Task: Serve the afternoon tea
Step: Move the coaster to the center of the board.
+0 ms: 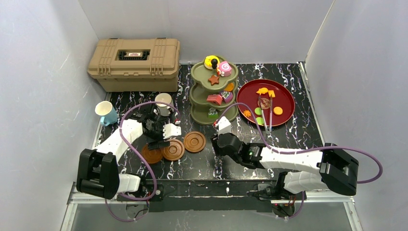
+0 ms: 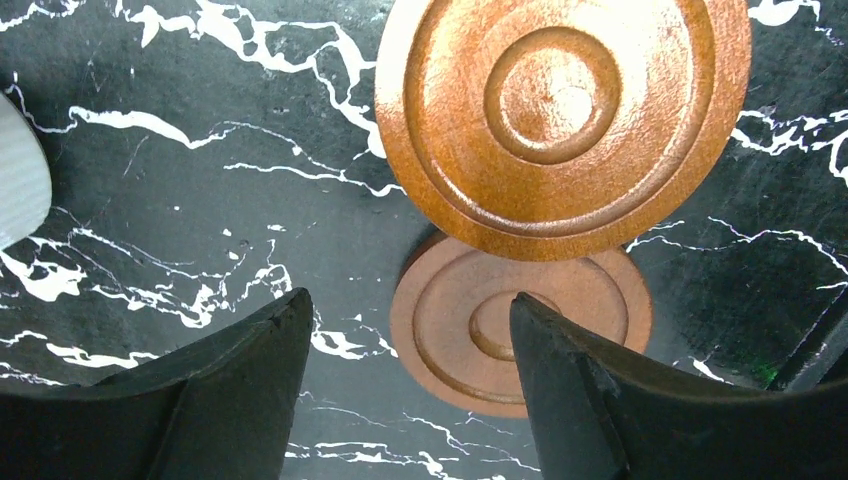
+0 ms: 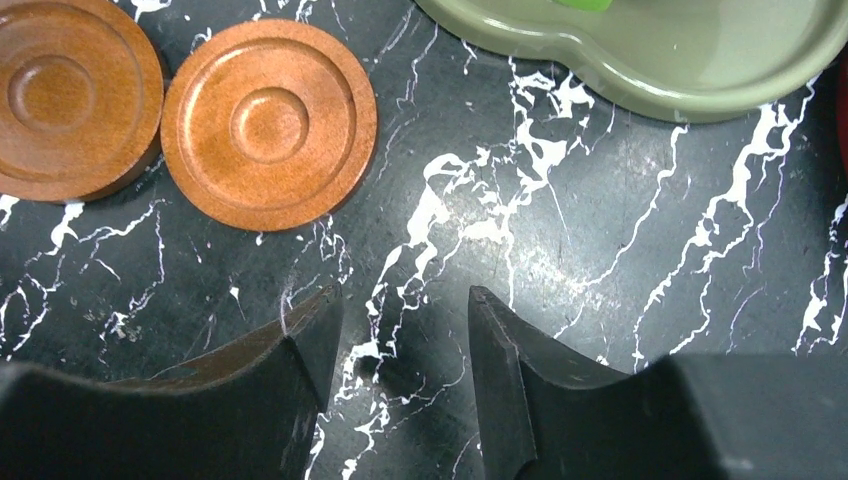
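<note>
The olive-green three-tier stand (image 1: 213, 91) with a black knob holds toy pastries at the back centre; its bottom tier shows in the right wrist view (image 3: 650, 55). Three brown wooden saucers (image 1: 194, 141) lie in front. The left one (image 1: 150, 156) is partly under the middle one (image 1: 173, 149). My left gripper (image 1: 159, 143) is open and empty above these two; one fingertip (image 2: 535, 330) lies over the lower saucer (image 2: 450, 320), with the upper saucer (image 2: 560, 110) beyond. My right gripper (image 1: 218, 131) is open and empty (image 3: 405, 300) over bare table, right of the saucers (image 3: 268, 120). The white mug (image 1: 163, 102) and the white-and-blue cup (image 1: 106, 113) stand at the left.
A tan toolbox (image 1: 134, 57) sits at the back left. A dark-red plate (image 1: 265, 102) with several pastries and tongs lies right of the stand. White walls close in both sides and the back. A white object (image 2: 15, 170) shows at the left wrist view's edge.
</note>
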Controlling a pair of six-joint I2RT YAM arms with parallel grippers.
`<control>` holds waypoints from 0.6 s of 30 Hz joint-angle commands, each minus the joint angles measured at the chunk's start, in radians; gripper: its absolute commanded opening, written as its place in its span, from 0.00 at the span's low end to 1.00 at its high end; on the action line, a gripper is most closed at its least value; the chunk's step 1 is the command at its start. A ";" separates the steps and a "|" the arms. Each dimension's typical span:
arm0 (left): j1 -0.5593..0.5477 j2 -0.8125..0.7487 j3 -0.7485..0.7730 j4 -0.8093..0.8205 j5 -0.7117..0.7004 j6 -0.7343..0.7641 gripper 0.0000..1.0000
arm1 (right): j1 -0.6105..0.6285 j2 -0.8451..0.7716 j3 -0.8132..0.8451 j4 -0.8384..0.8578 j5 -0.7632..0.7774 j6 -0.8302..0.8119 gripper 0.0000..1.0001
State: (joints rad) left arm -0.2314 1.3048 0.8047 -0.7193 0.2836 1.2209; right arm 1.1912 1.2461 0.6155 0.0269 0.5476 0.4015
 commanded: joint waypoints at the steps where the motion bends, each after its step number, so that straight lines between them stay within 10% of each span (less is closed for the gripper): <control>1: -0.037 -0.028 -0.031 -0.007 0.032 0.021 0.70 | -0.004 -0.022 -0.015 0.020 0.028 0.032 0.58; 18: -0.178 0.037 0.035 0.049 0.010 -0.169 0.68 | -0.004 -0.056 -0.012 0.002 0.057 0.052 0.60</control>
State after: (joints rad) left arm -0.4042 1.3685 0.7689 -0.6353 0.2848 1.1053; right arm 1.1912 1.2167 0.6041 0.0227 0.5770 0.4377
